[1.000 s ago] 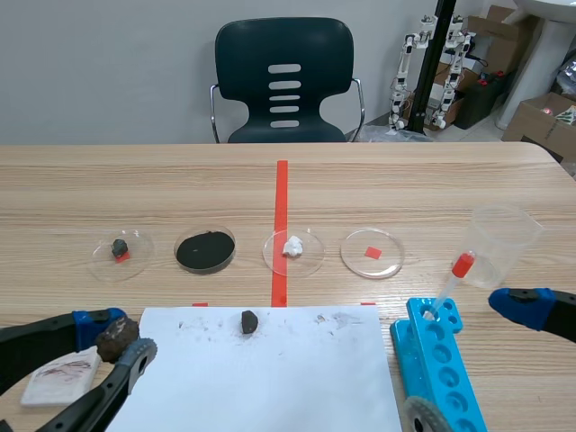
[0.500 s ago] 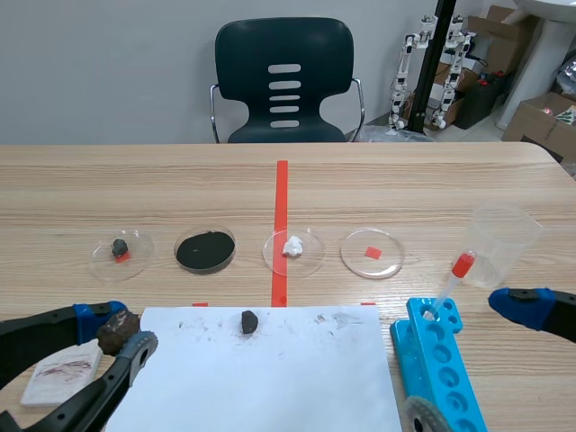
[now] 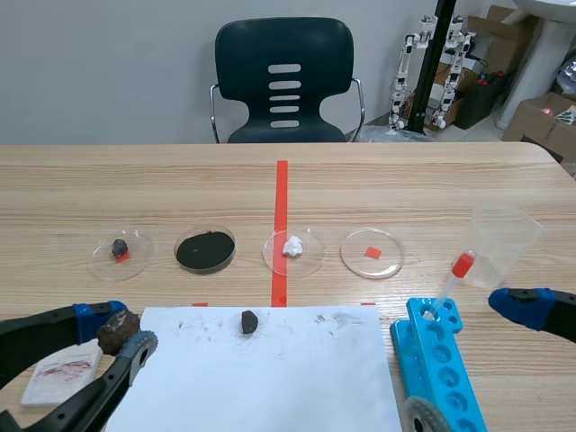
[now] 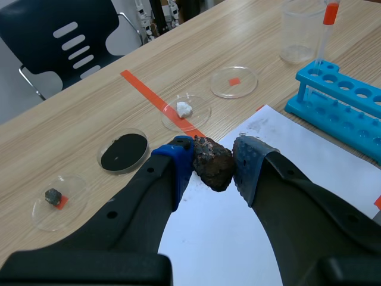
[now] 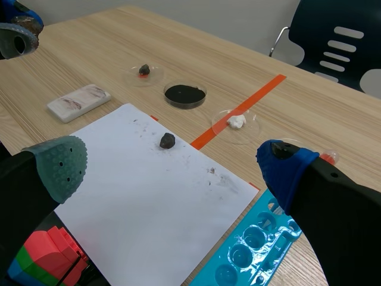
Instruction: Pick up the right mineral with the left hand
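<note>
Mineral [image 4: 212,171], a dark brown lumpy piece with a rough face, is pinched in my left gripper [image 4: 213,174]. The blue pad presses one side and the grey-green pad the other, with the fingers set narrow around it. My wrist feed shows it carried off the table. On the scene feed it hangs at the near left, just off the left corner of the white paper sheet [image 3: 270,378]. It is beside a white plate [image 3: 61,375] streaked with reddish marks. A second, smaller dark stone [image 3: 249,321] lies on the paper near its far edge, well apart from both grippers. My right gripper [image 5: 171,171] stands wide with nothing in it, held well above the table's right side, near the blue tube rack [image 3: 441,360]. A dropper [image 3: 453,279] with a red bulb leans in the rack's far end, and a clear cup [image 3: 504,238] stands just beyond it. Four clear dishes run in a row across the table [image 3: 405,180]. The first dish [image 3: 135,256] holds a small dark chip on a red square. The second dish [image 3: 233,245] holds black powder, the third dish [image 3: 310,259] a white lump, and the fourth dish [image 3: 389,261] a red square. A dark chair [image 3: 284,81] stands behind the far edge.
</note>
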